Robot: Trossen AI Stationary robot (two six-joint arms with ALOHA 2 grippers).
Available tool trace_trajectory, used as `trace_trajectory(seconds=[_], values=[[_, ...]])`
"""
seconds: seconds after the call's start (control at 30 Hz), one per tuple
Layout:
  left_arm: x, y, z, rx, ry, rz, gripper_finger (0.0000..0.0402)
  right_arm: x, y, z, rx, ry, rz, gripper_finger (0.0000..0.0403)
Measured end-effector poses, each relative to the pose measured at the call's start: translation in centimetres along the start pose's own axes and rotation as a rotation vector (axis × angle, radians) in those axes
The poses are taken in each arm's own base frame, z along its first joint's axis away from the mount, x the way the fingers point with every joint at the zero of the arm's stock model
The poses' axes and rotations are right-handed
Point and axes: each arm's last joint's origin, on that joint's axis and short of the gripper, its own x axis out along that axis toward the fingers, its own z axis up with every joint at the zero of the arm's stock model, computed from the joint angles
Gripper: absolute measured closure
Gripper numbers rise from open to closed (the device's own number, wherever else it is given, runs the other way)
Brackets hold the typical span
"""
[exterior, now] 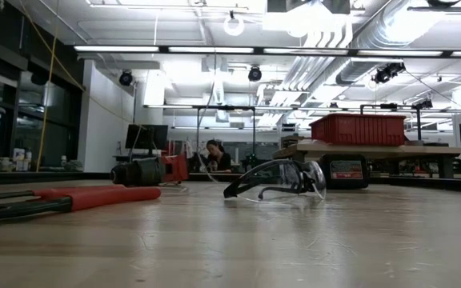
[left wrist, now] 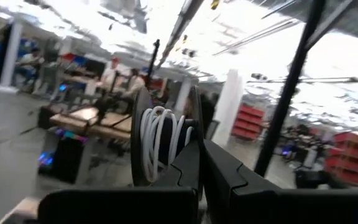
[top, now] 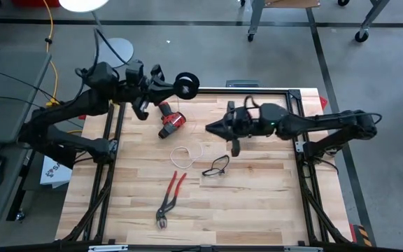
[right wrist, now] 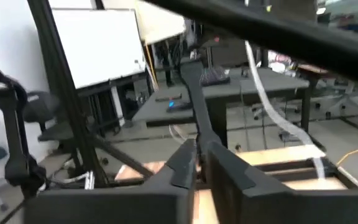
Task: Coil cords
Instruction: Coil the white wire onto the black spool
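High view: the left tool (top: 177,85) is raised over the desk's (top: 257,210) far left edge, pinching one black spool (top: 186,85). One thin white cord (top: 185,155) lies in a loose loop on the wood near the middle, between the drill (top: 171,122) and the pliers (top: 171,198). The right tool (top: 212,128) hovers right of the drill, fingers close together, holding nothing that shows. One pair of safety glasses (top: 217,166) lies just right of the cord; one red-handled pliers lies nearer the front.

Low view: the glasses (exterior: 278,179) sit mid-desk, the pliers (exterior: 62,198) at left, the drill (exterior: 149,170) behind them. A person (exterior: 216,156) sits far off in the room. Neither tool appears.

Left wrist view: the fingers (left wrist: 185,171) are pressed on the spool (left wrist: 163,144), whose core carries several white cord (left wrist: 156,140) turns.

Right wrist view: the fingers (right wrist: 222,167) stand almost together, with only a narrow slit between them; a white strand (right wrist: 278,121) hangs past them.
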Motion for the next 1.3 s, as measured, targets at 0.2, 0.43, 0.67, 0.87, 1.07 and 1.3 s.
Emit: trace_trajectory(seconds=[0.2,0.43,0.67,0.87,1.07,1.3], values=[[1.2,-1.7,1.5,0.036,-0.021,-0.097,0.0401,3.7,1.5,0.3,-0.028,-0.003,-0.003,0.0279],[1.2,-3.0,2.8,0.034,-0.003,-0.257,0.0401,8.0,2.6,2.1,-0.328,0.122,-0.239,0.0199],[0.6,-3.7,3.5,0.016,0.005,-0.329,0.0401,11.2,3.7,3.7,-0.474,0.217,-0.343,0.0195],[0.0,-4.1,4.0,0.021,-0.002,-0.340,0.0401,12.0,4.2,4.5,-0.566,0.287,-0.406,0.0195],[-0.3,-4.3,4.3,0.027,-0.024,-0.333,0.0401,11.5,4.3,4.6,-0.571,0.330,-0.385,0.0198],[-0.2,-4.2,4.2,0.022,-0.029,-0.306,0.0401,11.5,4.3,4.5,-0.569,0.340,-0.383,0.0263]])
